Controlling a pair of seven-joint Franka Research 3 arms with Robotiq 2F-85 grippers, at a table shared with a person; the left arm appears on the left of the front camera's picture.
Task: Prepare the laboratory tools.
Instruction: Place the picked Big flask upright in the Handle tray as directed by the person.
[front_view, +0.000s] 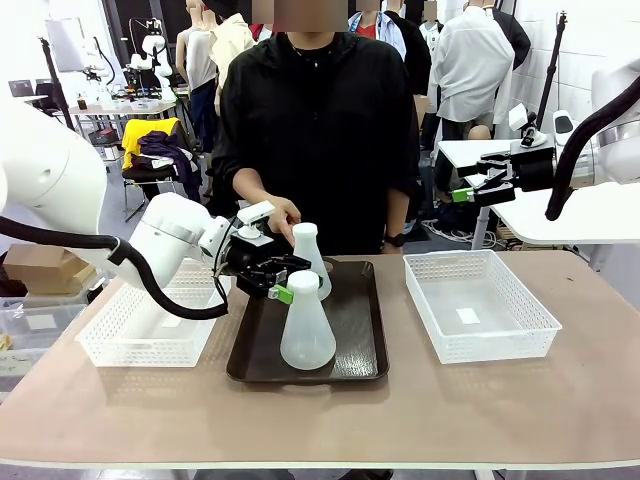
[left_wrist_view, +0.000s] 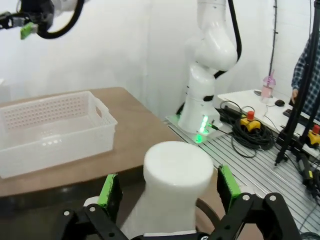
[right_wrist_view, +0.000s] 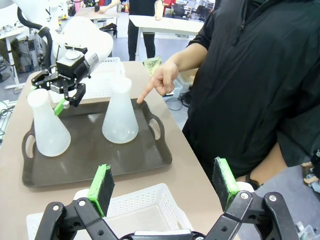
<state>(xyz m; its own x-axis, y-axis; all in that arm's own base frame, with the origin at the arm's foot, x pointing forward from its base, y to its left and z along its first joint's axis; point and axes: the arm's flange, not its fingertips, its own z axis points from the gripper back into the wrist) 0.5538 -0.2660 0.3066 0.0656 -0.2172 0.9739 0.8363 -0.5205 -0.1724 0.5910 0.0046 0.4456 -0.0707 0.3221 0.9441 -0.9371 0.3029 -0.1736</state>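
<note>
Both arms are chunky glossy white shells with rounded joints, and a thick black cable (front_view: 150, 285) loops along the left one, same kind of hose on the right. The left gripper (front_view: 277, 283) is black linkage with bright green pads (left_wrist_view: 109, 190), mounted on a white wrist block. The right gripper (front_view: 470, 189) is the same deal, black with green pads (right_wrist_view: 101, 187) and small bolts at the finger pivots. The person (front_view: 320, 140) wears a loose black top with sleeves past the elbow.

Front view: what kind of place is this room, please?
Probably a robotics lab or data-collection workshop. A person stands at a table shared with two white arms, another robot arm stands at a far table, and cables lie on the floor.
</note>
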